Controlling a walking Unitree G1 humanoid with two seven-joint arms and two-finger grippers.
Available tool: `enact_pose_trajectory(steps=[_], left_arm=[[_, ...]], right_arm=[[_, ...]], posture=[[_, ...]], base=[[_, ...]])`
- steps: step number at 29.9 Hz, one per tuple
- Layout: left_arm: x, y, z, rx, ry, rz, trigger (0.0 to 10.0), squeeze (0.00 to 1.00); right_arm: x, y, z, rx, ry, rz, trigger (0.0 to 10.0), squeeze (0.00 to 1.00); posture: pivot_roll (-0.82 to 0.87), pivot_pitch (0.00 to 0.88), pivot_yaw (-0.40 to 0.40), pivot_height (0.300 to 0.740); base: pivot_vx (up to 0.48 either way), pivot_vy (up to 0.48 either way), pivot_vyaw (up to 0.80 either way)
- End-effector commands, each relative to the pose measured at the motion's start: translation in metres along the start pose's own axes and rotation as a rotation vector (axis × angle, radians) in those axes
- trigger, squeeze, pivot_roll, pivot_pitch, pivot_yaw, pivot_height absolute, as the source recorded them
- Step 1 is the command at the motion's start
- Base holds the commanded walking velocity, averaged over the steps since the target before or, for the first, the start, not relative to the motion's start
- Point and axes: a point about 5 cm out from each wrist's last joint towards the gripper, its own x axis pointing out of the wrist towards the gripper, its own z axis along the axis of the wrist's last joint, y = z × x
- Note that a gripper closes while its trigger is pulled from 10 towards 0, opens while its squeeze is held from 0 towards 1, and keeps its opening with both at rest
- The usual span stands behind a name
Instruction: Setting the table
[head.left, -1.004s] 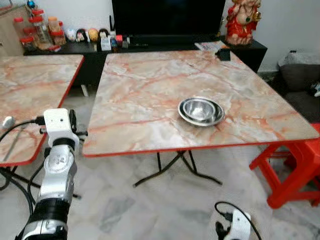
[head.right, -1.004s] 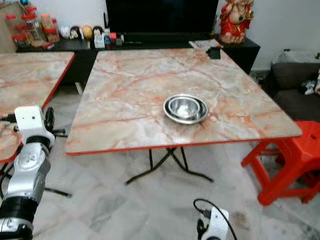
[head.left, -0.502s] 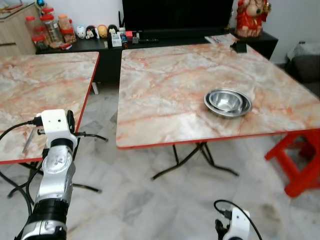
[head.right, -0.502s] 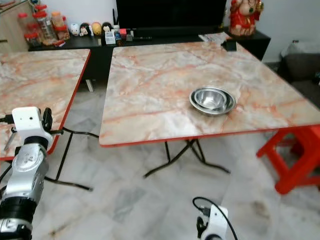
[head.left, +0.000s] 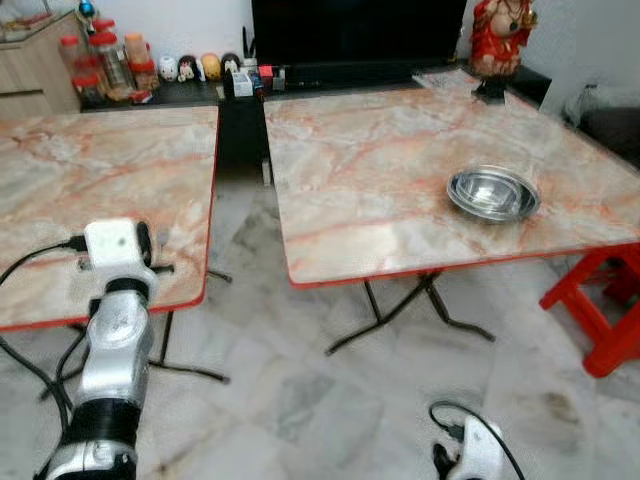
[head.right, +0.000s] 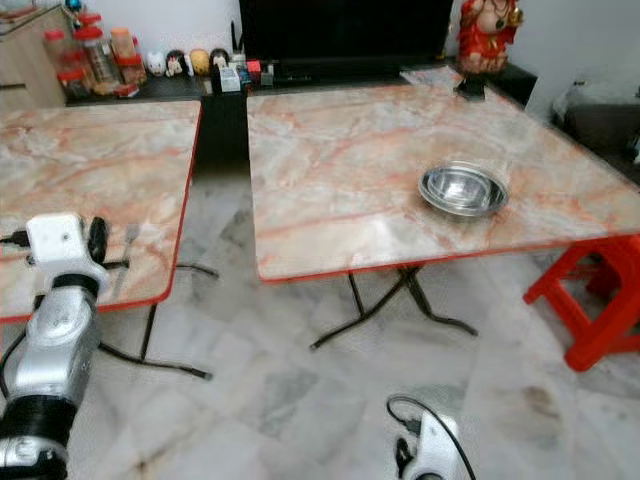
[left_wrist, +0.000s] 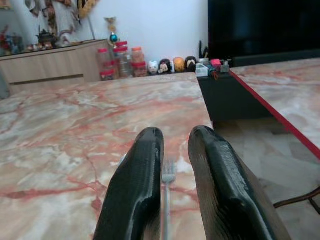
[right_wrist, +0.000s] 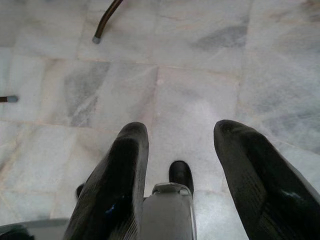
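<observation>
Right gripper (right_wrist: 182, 150): hung low beside the robot, pointed at the pale marble floor (right_wrist: 200, 75), its two black fingers spread apart with nothing between them.
Left arm (head.left: 112, 340): was raised and bent forward, its white wrist camera at the near red-edged corner of the left table (head.left: 90, 200).
Left gripper (left_wrist: 176, 165): hovered over the left table's top, aimed along it; the two black fingers (left_wrist: 137, 190) stood close together with a narrow gap, holding nothing.
Fork (left_wrist: 168, 175): lay flat on the left table just beyond the left gripper's fingertips, showing through the gap between them, tines away from the robot.
Right table (head.left: 400, 180): stood to the right of the left table, a strip of floor between them.
Steel bowls (head.left: 493, 192): sat toward the near side of the right table, well apart from the left table; they looked like two nested bowls, and nothing could be seen inside the top one.
Red stool (head.left: 600, 310): stood on the floor past the right table's near right corner.
Black cabinet (head.left: 200, 95): ran behind the left table and the right table, carrying red-lidded jars (head.left: 105, 62) and small figurines (head.left: 200, 67).
Red statue (head.left: 500, 35): stood at the cabinet's far right end.
</observation>
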Motion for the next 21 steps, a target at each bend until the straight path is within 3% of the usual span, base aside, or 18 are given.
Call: enact_pose_trajectory(steps=[1,21], left_arm=[[0.0020,0.0043,0.0044,0.013,-0.008,0.012,10.0,0.00],[0.0012,-0.0020,0.0029,0.019,-0.002,-0.016,10.0,0.00]], right_arm=[[0.0007,0.0064,0.0005,0.006,-0.003,0.013,10.0,0.00],[0.0003,0.0077,-0.0015,0.016,0.000,0.014,10.0,0.00]], posture=[[0.02,0.000,0.003,0.728],[0.02,0.000,0.006,0.728]], base=[[0.000,0.371,0.00],[0.000,0.356,0.00]])
